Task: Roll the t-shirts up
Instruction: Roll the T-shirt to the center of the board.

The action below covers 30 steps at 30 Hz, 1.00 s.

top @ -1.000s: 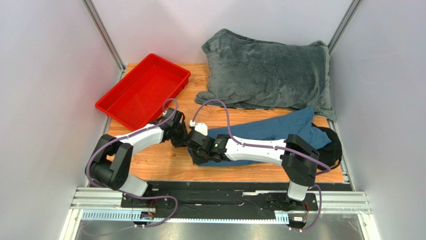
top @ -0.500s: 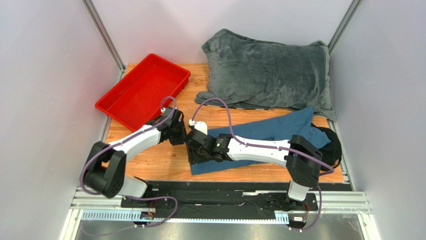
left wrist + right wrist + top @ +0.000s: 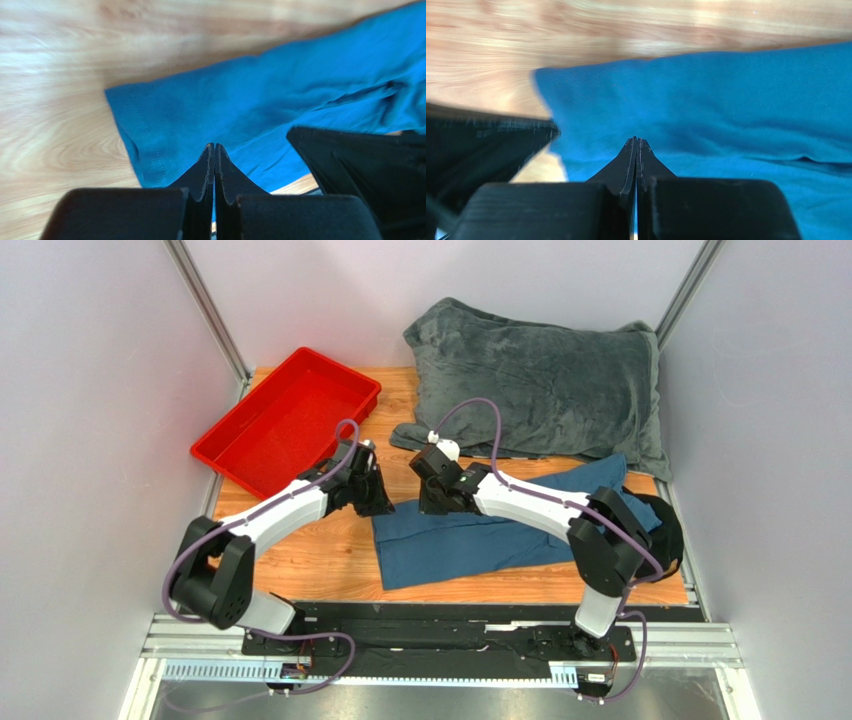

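Teal tee spread on bench, front centre-right, far end running under right arm toward grey blanket. Left end effector over tee's left corner, fingers pressed together, nothing visibly pinched. Right end effector just beside it, same deal. Red tray back left.

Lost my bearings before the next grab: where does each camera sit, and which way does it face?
Top external: above and behind the arm bases, looking down on the table; shows both arms, t-shirt, tray, blanket.
Left wrist: on the left arm, looking down past its shut left gripper at the t-shirt's hemmed corner.
Right wrist: on the right arm, looking past its shut right gripper at the t-shirt's edge.
Shared: all three show t-shirt and table.
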{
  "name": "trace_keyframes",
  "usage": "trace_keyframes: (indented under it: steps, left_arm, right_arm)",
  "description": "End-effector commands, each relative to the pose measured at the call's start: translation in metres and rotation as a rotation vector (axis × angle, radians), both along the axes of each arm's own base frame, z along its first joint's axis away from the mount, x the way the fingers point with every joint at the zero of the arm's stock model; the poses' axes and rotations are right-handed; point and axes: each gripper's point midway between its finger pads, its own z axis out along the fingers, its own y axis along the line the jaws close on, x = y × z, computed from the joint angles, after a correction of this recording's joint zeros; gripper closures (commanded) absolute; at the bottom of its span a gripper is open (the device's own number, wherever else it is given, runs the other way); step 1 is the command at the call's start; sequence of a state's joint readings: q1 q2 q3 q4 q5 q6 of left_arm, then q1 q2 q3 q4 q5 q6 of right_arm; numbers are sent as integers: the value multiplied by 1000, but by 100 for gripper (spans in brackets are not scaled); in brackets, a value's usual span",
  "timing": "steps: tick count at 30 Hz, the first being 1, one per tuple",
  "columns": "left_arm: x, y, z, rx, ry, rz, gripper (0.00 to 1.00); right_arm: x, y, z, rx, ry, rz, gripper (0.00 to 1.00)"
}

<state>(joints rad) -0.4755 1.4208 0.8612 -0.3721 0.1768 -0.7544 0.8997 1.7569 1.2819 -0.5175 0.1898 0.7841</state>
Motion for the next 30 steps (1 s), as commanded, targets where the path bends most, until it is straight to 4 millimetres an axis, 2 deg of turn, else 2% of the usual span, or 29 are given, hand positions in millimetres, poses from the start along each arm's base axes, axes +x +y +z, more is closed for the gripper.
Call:
trace_keyframes:
  steps: [1, 5, 9, 11, 14, 15, 20, 23, 26, 30]
  left_arm:
    - [-9, -14, -24, -37, 102, 9, 100]
    - [-25, -4, -53, 4, 185, 48, 100]
    - [-30, 12, -64, 80, 203, 92, 100]
    - [-31, 14, -64, 93, 206, 94, 100]
    - [-27, 13, -52, 92, 174, 72, 100]
    - [-25, 12, -45, 86, 159, 62, 100]
    - [-7, 4, 6, 42, 28, 22, 100]
    - [2, 0, 16, 42, -1, 4, 100]
    - [11, -3, 9, 66, 12, -12, 100]
    - [18, -1, -14, 121, 55, -14, 100]
  right_arm:
    - [-6, 4, -30, -30, 51, 9, 100]
    - [-21, -4, -58, -41, 117, 3, 100]
    - [-32, -15, -79, -65, 153, -8, 100]
    - [-34, -18, -83, -77, 157, -5, 100]
    - [-31, -17, -72, -69, 137, 1, 100]
    - [-27, -13, -59, -52, 113, 10, 100]
    - [-11, -1, -16, -24, 34, 45, 100]
    - [3, 10, -5, 2, 16, 63, 100]
    - [14, 22, -8, 25, 10, 78, 100]
    - [29, 31, -16, 62, 25, 76, 100]
